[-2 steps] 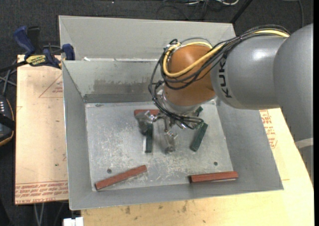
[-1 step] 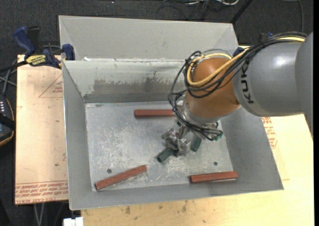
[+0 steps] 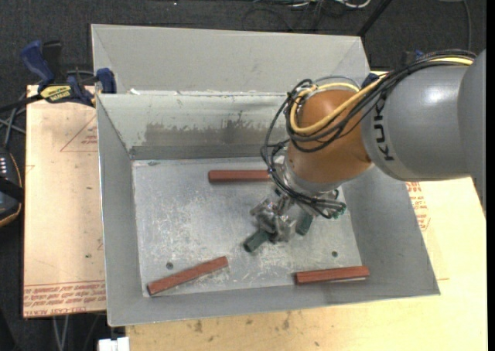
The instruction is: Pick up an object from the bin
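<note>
The gripper hangs low over the bare grey floor of the bin, and nothing can be seen in it. Whether it is open or closed cannot be told, because the round orange cover and the wires hide much of it. Three red-brown sticks lie flat around the gripper. The back stick lies behind the gripper and runs side to side, with one end close under the arm. The right front stick lies in front of the gripper, off to the view's right, and also runs side to side. The left front stick lies in front of the gripper, well apart to the left, and is tilted. The first two look about equally near. To take either, the gripper would likely have to shift over it and close across its thin side, not along its length.
</note>
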Robot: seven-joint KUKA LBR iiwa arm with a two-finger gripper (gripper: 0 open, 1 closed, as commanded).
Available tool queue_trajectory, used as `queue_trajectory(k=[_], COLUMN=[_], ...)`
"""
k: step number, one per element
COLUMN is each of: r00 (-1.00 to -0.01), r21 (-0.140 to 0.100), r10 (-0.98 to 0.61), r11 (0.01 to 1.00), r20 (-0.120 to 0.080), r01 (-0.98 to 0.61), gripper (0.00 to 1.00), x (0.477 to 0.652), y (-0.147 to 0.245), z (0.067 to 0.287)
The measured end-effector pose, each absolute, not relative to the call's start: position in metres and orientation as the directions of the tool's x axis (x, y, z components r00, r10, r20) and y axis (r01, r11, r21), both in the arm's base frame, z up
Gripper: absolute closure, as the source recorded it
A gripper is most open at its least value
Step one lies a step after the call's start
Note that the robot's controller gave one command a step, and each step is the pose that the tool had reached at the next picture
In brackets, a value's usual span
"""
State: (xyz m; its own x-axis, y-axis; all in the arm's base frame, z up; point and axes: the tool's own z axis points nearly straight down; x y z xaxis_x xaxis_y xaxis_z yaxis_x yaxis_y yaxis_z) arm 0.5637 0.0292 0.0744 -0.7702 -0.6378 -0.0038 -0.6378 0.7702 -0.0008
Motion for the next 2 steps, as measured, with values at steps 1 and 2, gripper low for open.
queue_trajectory(k=[1,2], r00=[-0.666,-0.667], r21=[-0.005,-0.004], r10=[-0.746,-0.745], r11=[0.666,0.667], r20=[-0.005,-0.005], r01=[-0.745,-0.745], gripper=[1.00,1.00], x=[0.5701,0.5701], y=[0.0675,0.0673], z=[0.0730,0.0730])
